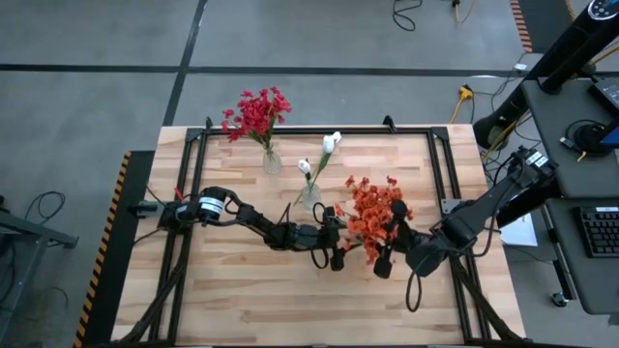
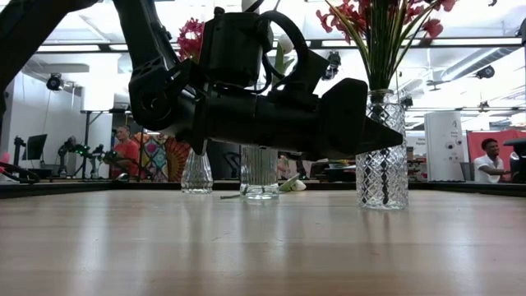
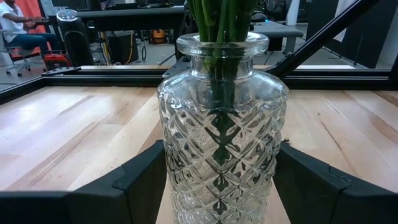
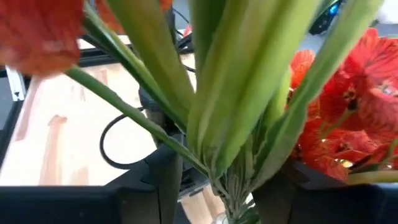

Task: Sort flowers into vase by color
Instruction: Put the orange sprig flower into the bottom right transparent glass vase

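Wood planks make the table I work on, with a busy workshop behind it. My orange flowers stand in the big vase, near the middle of the table. My left gripper has a finger on each side of that vase, very close to the glass, and I cannot tell if they touch it. I think its job is to keep the vase from tipping. My right gripper is up against the green stalks, just above the vase's mouth. Its fingers are a bit apart, with stalks between them, so I think it is closing on them. To do this well, I should close gently around the stalks, so no stem gets crushed. My left gripper should keep guarding the glass until the right one is clear. Further back, a small vase holds the red flowers. Between them, another small vase holds the white buds. Only one loose stem shows on the wood, so the sorting looks nearly done.
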`<state>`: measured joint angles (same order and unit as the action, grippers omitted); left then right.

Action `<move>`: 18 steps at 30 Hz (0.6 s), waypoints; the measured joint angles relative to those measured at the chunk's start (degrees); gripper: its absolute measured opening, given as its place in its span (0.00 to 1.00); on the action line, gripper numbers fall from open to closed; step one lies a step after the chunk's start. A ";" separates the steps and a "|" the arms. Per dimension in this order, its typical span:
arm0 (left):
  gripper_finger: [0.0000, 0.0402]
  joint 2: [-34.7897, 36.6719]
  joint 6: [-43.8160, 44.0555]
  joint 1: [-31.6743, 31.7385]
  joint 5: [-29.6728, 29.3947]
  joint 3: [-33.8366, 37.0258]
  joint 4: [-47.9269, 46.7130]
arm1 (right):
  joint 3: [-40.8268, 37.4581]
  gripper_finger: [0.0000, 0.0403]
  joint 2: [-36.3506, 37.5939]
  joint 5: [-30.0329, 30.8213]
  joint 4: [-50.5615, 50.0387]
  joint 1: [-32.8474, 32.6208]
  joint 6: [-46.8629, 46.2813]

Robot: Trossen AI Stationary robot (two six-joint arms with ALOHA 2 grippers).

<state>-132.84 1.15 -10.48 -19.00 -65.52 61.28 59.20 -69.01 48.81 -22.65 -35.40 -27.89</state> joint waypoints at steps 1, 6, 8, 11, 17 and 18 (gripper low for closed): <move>0.61 0.00 0.00 0.00 0.00 0.00 0.00 | 0.53 0.38 0.00 -0.48 -0.89 0.00 -0.59; 0.61 0.00 0.00 0.00 0.00 0.00 0.00 | 2.39 0.35 -0.02 -2.79 -1.50 -0.26 -0.62; 0.61 0.00 0.00 0.00 0.00 0.00 0.00 | 3.09 0.33 -0.02 -2.84 -2.24 -0.33 -0.66; 0.61 0.00 0.00 0.00 0.00 0.00 0.00 | 4.25 0.30 -0.05 -2.79 -4.78 -0.50 -1.69; 0.61 0.00 0.02 0.00 0.00 0.00 0.00 | 6.06 0.21 -0.07 -2.73 -5.79 -0.48 -1.48; 0.61 0.00 0.02 0.00 0.01 0.00 0.00 | 6.10 0.19 -0.07 -2.72 -5.83 -0.48 -1.46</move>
<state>-132.84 1.17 -10.48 -18.99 -65.52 61.28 65.30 -69.08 46.10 -28.48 -35.88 -29.35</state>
